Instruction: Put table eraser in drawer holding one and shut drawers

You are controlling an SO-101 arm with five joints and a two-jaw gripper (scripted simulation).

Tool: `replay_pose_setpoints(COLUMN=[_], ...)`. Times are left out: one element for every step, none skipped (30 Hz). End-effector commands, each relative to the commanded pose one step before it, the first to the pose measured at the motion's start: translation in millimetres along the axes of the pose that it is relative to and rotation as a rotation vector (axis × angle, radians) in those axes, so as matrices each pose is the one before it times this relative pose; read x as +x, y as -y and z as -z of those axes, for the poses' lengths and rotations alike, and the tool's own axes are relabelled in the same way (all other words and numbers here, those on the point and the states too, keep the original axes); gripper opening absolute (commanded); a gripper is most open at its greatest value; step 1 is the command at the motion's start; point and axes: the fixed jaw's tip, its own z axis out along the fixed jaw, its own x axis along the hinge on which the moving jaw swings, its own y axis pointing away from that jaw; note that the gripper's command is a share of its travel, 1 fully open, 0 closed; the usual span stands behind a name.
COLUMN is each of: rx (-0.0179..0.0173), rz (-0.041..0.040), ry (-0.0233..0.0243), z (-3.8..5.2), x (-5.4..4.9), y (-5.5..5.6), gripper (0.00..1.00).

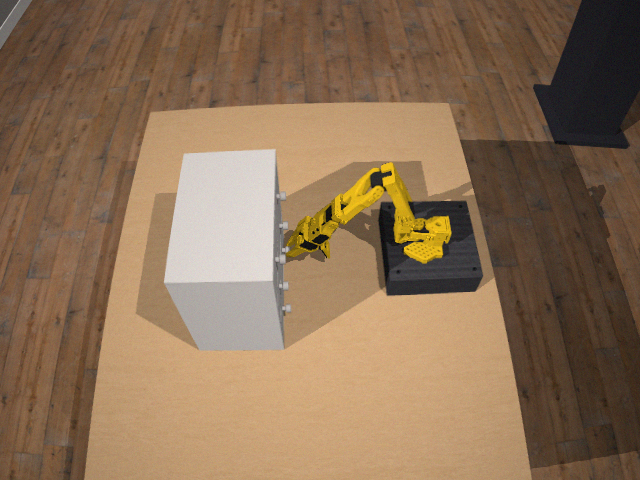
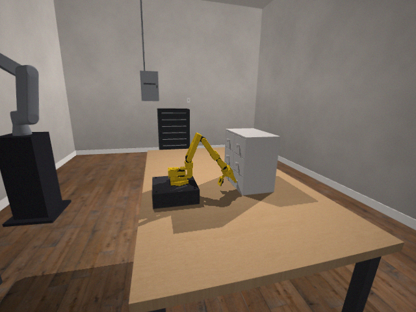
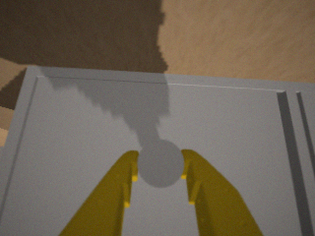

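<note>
A white cabinet point(image 1: 224, 248) with several drawers stands on the table; all drawer fronts look flush with its face. My yellow gripper point(image 1: 289, 251) is at the lower part of the cabinet front and is shut on a round grey drawer knob point(image 3: 159, 164). In the wrist view my two fingers clasp the knob against the grey drawer front point(image 3: 148, 157). In the exterior view my gripper point(image 2: 228, 176) touches a lower drawer. No eraser shows on the table in any view.
My black base point(image 1: 429, 248) sits to the right of the cabinet. Other knobs point(image 1: 282, 196) line the cabinet front. A dark pedestal point(image 1: 594, 77) stands on the floor at the far right.
</note>
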Motion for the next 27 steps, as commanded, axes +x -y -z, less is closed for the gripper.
replay_pose_setpoints(rx=[0.00335,0.0,0.0,0.0,0.0,0.0,0.0,0.0,0.0,0.0,0.0,0.0,0.0,0.0,0.0,0.0,0.0,0.0,0.0,0.0,0.0,0.0,0.0,0.0,0.0,0.0,0.0], rz=[-0.00222,0.0,0.0,0.0,0.0,0.0,0.0,0.0,0.0,0.0,0.0,0.0,0.0,0.0,0.0,0.0,0.0,0.0,0.0,0.0,0.0,0.0,0.0,0.0,0.0,0.0,0.0], ry=[-0.0061,0.0,-0.00001,0.00001,-0.00001,0.00001,-0.00001,0.00001,-0.00001,0.00001,-0.00001,0.00001,-0.00001,0.00001,-0.00001,0.00001,-0.00001,0.0,0.0,0.00001,-0.00001,0.00001,-0.00001,0.00001,-0.00001,0.00001,-0.00001], z=[0.911,0.0,0.0,0.0,0.0,0.0,0.0,0.0,0.0,0.0,0.0,0.0,0.0,0.0,0.0,0.0,0.0,0.0,0.0,0.0,0.0,0.0,0.0,0.0,0.0,0.0,0.0], x=[1.46,0.0,0.0,0.0,0.0,0.0,0.0,0.0,0.0,0.0,0.0,0.0,0.0,0.0,0.0,0.0,0.0,0.0,0.0,0.0,0.0,0.0,0.0,0.0,0.0,0.0,0.0], y=[0.6,0.0,0.0,0.0,0.0,0.0,0.0,0.0,0.0,0.0,0.0,0.0,0.0,0.0,0.0,0.0,0.0,0.0,0.0,0.0,0.0,0.0,0.0,0.0,0.0,0.0,0.0], gripper=[0.0,0.0,0.01,0.02,0.02,0.03,0.04,0.05,0.06,0.06,0.07,0.08,0.09,0.1,0.1,0.11,0.12,0.12,0.12,0.13,0.13,0.14,0.14,0.15,0.16,0.16,0.17])
